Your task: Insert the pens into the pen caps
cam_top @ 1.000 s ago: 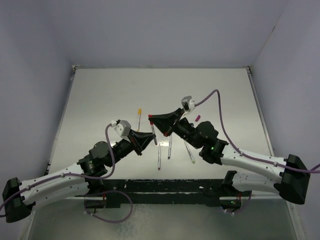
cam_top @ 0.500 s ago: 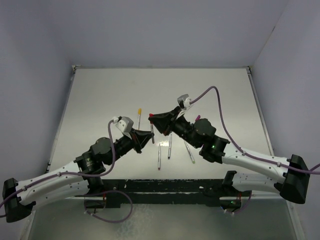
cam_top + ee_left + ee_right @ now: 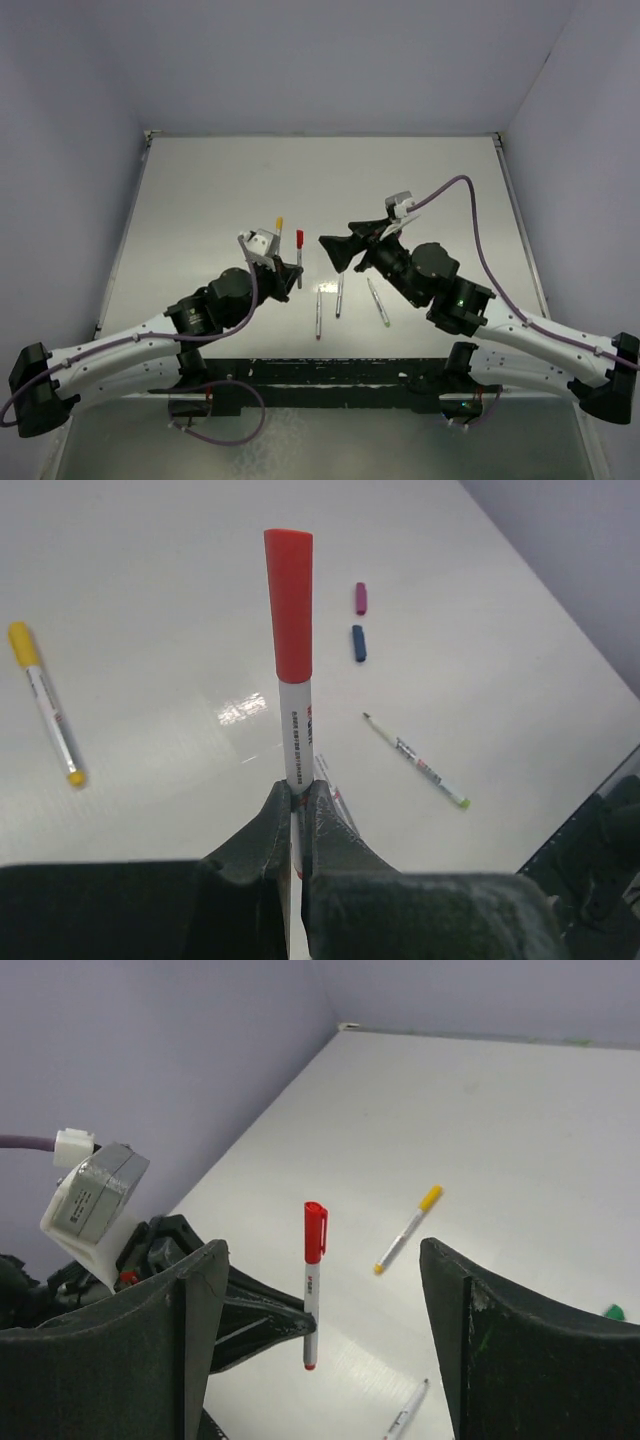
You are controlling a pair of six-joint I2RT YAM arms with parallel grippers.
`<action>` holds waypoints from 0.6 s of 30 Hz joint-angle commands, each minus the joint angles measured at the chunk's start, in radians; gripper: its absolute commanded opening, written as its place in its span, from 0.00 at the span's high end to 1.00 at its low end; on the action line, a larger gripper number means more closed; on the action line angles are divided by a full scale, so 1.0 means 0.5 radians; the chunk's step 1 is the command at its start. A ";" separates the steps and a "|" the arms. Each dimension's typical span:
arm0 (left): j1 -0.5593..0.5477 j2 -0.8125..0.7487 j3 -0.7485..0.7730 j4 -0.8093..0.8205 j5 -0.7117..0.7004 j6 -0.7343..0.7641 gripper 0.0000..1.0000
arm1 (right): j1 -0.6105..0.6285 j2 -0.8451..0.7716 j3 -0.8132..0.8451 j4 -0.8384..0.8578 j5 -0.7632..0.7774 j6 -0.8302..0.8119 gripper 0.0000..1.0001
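Observation:
My left gripper [image 3: 298, 786] [image 3: 291, 277] is shut on the lower barrel of a pen [image 3: 296, 735] and holds it upright above the table. This pen wears the red cap [image 3: 289, 605] [image 3: 315, 1230] [image 3: 299, 238]. My right gripper [image 3: 322, 1250] [image 3: 331, 246] stands open just right of that pen, holding nothing. A yellow-capped pen [image 3: 44, 700] [image 3: 410, 1226] [image 3: 279, 228] lies on the table. Three uncapped pens [image 3: 319, 312] [image 3: 340, 295] [image 3: 378, 302] lie near the front. The purple cap [image 3: 361, 598], blue cap [image 3: 358, 643] and green cap [image 3: 612, 1312] lie loose.
The white table [image 3: 200, 200] is walled on the left, back and right. The dark front rail [image 3: 330, 372] with both arm bases runs along the near edge. A purple cable [image 3: 470, 215] arcs over the right arm.
My right gripper has opened, let go of the red cap and drawn back to the right. The left gripper has kept the now capped pen and shifted down.

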 commanded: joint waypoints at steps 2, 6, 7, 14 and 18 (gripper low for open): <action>0.269 0.275 0.224 -0.125 0.055 0.009 1.00 | 0.003 0.045 0.064 -0.421 0.380 0.158 0.19; 0.605 0.501 0.305 -0.085 0.346 0.026 1.00 | 0.004 0.125 0.056 -0.673 0.503 0.321 0.14; 0.651 0.587 0.343 -0.097 0.368 0.044 1.00 | 0.005 0.133 0.042 -0.704 0.518 0.353 0.14; 0.904 1.128 0.641 -0.162 0.630 0.070 1.00 | 0.002 0.107 -0.068 -0.744 0.535 0.475 0.13; 0.959 1.360 0.758 -0.201 0.670 0.055 1.00 | 0.003 0.053 -0.101 -0.750 0.541 0.489 0.13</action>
